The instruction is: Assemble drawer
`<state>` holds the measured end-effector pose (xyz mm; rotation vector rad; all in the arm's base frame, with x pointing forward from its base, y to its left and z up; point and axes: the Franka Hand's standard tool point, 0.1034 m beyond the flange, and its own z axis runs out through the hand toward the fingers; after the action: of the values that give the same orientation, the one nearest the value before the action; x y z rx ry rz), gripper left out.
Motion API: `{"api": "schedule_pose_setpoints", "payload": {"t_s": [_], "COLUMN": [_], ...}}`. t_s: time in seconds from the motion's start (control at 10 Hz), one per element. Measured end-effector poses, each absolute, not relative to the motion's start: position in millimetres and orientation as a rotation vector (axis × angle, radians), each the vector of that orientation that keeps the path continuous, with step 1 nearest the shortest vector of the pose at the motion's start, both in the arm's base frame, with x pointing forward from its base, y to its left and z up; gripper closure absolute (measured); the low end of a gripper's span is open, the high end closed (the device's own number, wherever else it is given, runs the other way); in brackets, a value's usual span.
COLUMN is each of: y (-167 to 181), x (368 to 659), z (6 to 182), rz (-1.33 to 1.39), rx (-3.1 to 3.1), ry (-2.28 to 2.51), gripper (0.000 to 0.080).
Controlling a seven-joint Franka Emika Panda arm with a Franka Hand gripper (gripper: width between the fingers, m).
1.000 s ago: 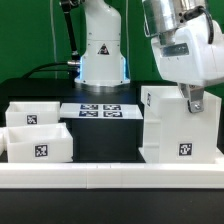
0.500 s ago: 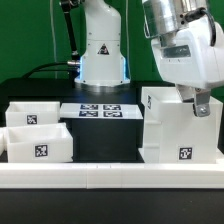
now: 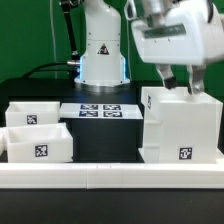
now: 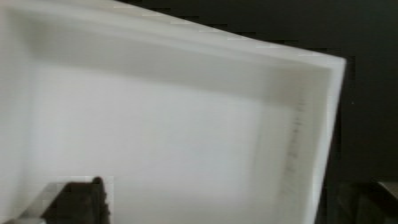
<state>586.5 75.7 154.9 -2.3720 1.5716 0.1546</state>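
Spread wide, the tool [image 3: 181, 82] hung over the box [image 3: 185, 125] with nothing between its two fingers [image 3: 167, 76]. The fingers pointed down, and their tips were level with or just above the box's top rim; whether they touched it could not be told. The box stood upright on the black table [image 3: 108, 142] at the exterior view's right, just behind the rail [image 3: 110, 176] that ran across the front. One square tag [image 3: 185, 152] showed low on its front face and another high on its side face. Two trays sat at the exterior view's left, well apart from the box. The front tray [image 3: 40, 146] was just behind the rail with a tag on its front wall. The rear tray [image 3: 30, 114] was close behind it, also tagged; whether the two touched could not be told. The marker board [image 3: 100, 109] lay flat on the table farther back, between the trays and the box, before the arm's base [image 3: 101, 50]. In the wrist view the box's white surface filled most of the picture, with a raised rim and one corner against the dark table. One dark fingertip [image 4: 80, 200] showed beside it, and the other was only a dim blur at the far edge.
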Motion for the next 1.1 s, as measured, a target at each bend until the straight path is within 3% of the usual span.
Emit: {"api": "schedule_pose_setpoints", "payload": {"t_s": [0.1,0.6,1.1], "y": [62.6,51.1,-32.8], "x": [584.8,580.5,555.9], "z": [167.0,165.1,158.1], "rz": [0.157,0.157,0.103], "rx": [-2.429,-2.52,-2.895], "ry": [1.44,1.285,0.518], "gripper": [0.0152,0.015,0.015]}}
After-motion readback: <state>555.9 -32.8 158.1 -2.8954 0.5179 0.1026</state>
